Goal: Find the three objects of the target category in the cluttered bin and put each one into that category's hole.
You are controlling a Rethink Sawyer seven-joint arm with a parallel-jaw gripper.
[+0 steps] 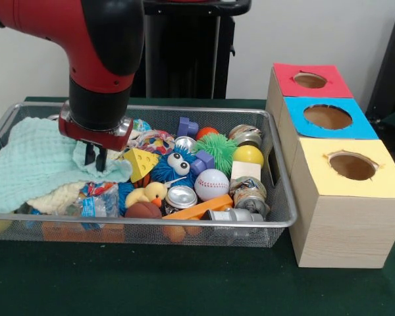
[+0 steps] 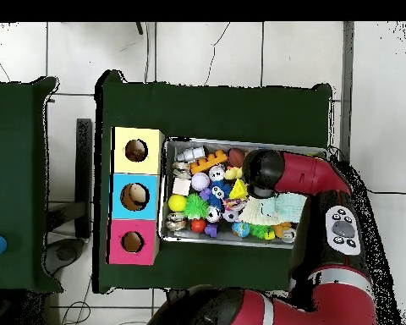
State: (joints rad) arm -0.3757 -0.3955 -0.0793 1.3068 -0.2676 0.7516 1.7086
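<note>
— Where does everything stand?
— Inside the wire basket (image 1: 276, 220), the mint-green cloth (image 1: 33, 164) lies at one end; the yellow-topped hole (image 1: 352, 166) sits empty.
— And the gripper (image 1: 95, 157)?
— Fingers close together, tips touching that cloth.

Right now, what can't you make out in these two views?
- Gripper: front view, fingertips sit at the mint-green cloth; grip unclear. Overhead, the arm hides it.
- Cream cloth: mostly under the mint-green one.
- Dotted cloth: not identifiable in the clutter.
- Basket bottom: buried under toys.
</note>
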